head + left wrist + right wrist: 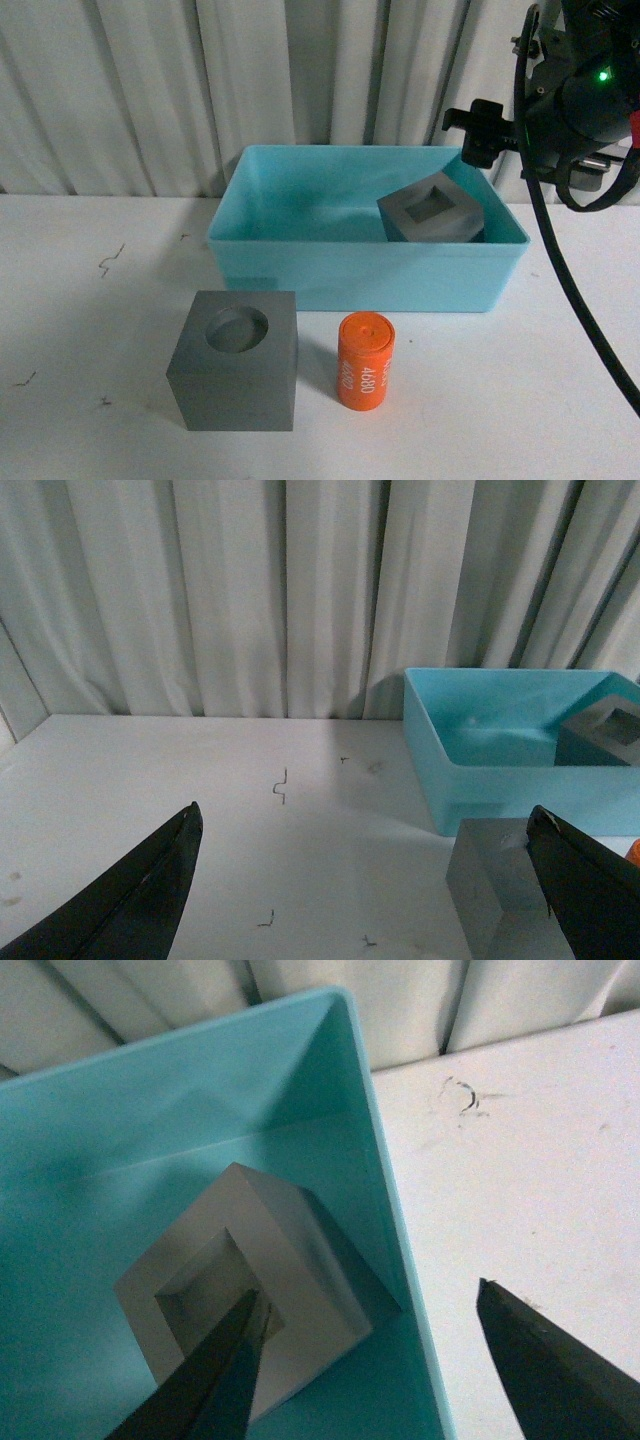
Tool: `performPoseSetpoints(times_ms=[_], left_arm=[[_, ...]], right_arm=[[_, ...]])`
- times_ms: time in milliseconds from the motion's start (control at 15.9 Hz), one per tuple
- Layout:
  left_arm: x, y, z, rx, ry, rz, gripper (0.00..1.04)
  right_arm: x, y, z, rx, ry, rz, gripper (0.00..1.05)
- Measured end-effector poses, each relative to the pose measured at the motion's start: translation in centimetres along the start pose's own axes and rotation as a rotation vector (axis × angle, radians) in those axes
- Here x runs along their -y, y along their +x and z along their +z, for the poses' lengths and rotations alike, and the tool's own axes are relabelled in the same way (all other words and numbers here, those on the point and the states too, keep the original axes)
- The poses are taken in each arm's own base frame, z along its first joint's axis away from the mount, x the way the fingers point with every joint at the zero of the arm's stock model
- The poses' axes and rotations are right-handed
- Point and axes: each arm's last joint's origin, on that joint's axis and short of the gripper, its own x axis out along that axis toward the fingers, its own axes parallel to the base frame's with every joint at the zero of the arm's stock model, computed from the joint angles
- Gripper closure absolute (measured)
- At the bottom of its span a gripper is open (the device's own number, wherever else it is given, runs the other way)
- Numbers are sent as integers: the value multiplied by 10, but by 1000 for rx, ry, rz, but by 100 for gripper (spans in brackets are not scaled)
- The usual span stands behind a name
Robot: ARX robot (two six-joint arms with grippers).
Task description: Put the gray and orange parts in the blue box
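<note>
The blue box (300,270) stands at the middle back of the white table. A gray cube with a rectangular recess (432,208) lies tilted in its right part; it shows in the right wrist view (290,1250) too. In front of the box stand a gray cube with a round recess (236,362) and an upright orange cylinder (364,361) with white numerals. My right gripper (368,1298) hangs open above the box's right wall, holding nothing. My left gripper (363,830) is open and empty, high over the table, with the round-recess cube (495,885) by one finger.
A pleated white curtain (200,80) closes off the back of the table. Small dark marks (108,262) dot the white surface left of the box. The right arm's black body and cables (575,90) hang at the upper right.
</note>
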Motion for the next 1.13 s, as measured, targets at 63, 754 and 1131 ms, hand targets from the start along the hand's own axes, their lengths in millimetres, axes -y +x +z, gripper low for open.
performPoseSetpoints(times_ms=[63,754,1131], left_arm=[[0,0,0,0,0,0,7],[0,0,0,0,0,0,7],[0,0,0,0,0,0,7]], right_arm=[[2,-8,4,33,7,-10,31],[66,-211,-60,669,-175,55,53],[95,-225,-114,657,-227,44,103]])
